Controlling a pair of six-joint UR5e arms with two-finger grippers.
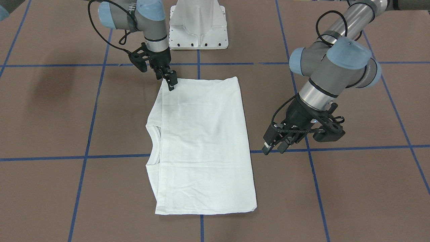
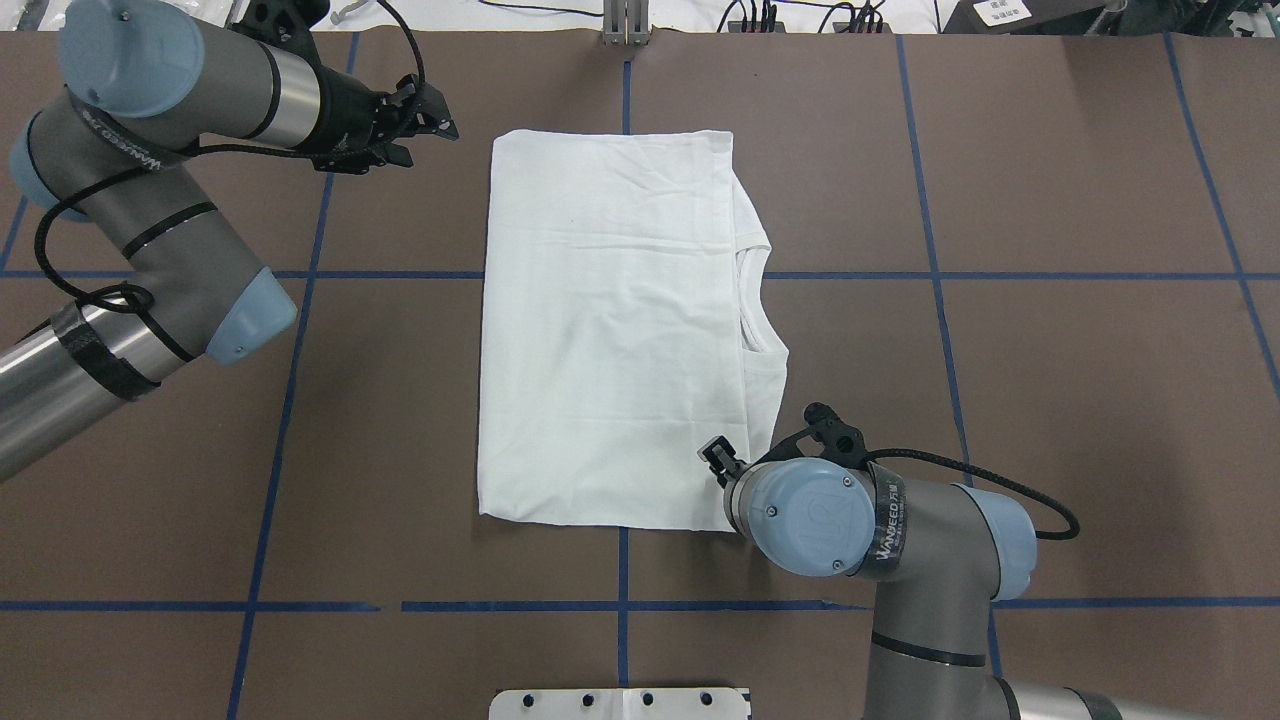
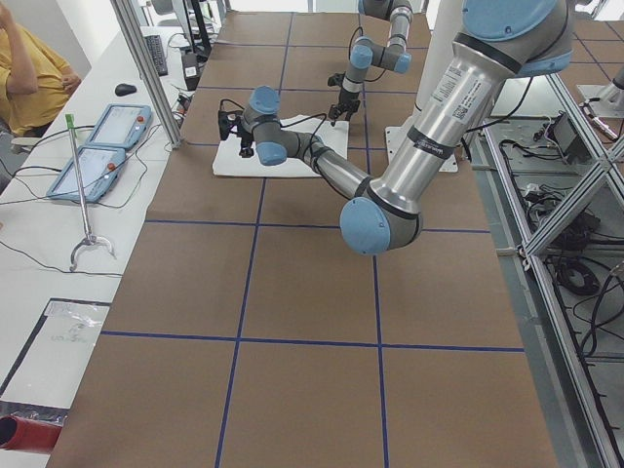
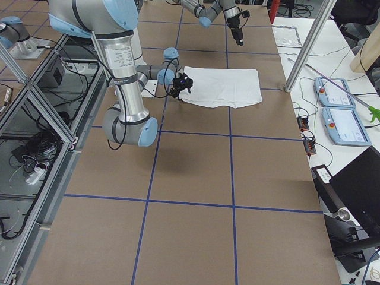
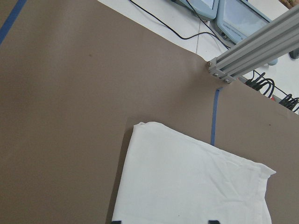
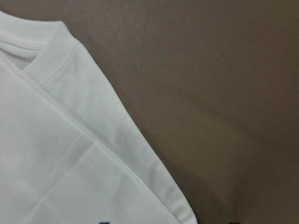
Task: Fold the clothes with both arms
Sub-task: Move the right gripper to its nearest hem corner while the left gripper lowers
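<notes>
One white cotton shirt — smooth folded rectangle | left end effector spread | right end effector spread

You can read white lettering on the black band wrapped round the right arm. It looks like "WANSEED", followed by characters too small to make out. The blue joint cap just beside it carries an embossed "UR" mark. The left arm wears a second band with similar lettering, harder to read. Print on the white tag beyond the table is too blurred.
</notes>
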